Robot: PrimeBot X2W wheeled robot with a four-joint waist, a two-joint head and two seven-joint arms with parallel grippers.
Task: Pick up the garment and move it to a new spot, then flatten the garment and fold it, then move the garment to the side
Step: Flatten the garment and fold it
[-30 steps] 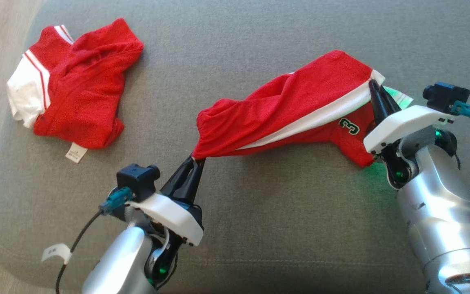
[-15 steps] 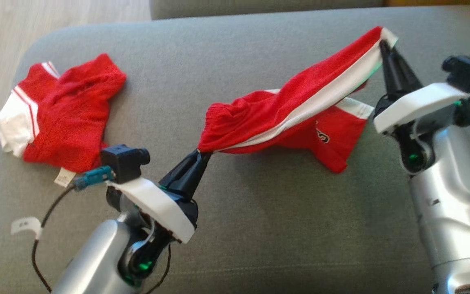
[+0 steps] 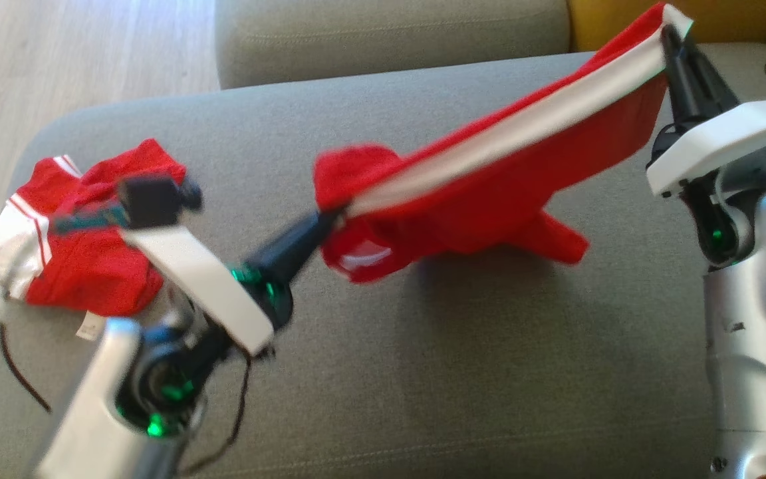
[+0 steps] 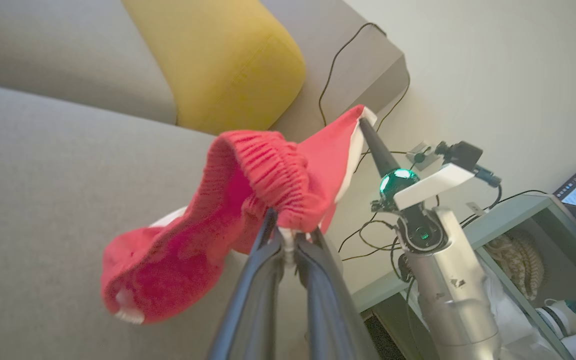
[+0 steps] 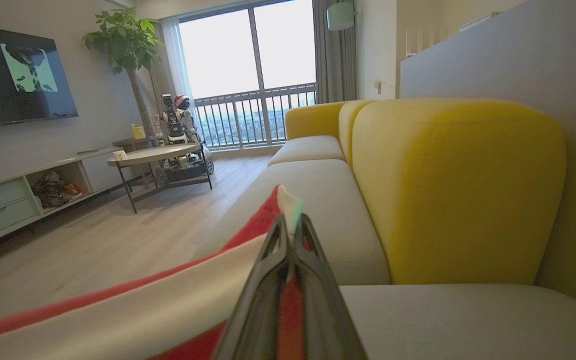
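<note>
You've got red garment (image 3: pixel 489 193) with white side stripe, ribbed red waistband. Second garment (image 3: pixel 84 273) same red, white panel, thin red stripes. Sofa (image 3: pixel 423 372) plain grey, cushion (image 5: pixel 458 190) mustard yellow, floor (image 3: pixel 90 53) pale wood. Right arm (image 3: pixel 762 346) silver, white wrist plate.

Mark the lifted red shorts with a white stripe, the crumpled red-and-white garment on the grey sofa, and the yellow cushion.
Red shorts (image 3: pixel 522 179): head view, red cloth under stripe.
Crumpled garment (image 3: pixel 84 274): head view, red middle.
Yellow cushion (image 4: pixel 228 60): left wrist view, rounded front.
</note>
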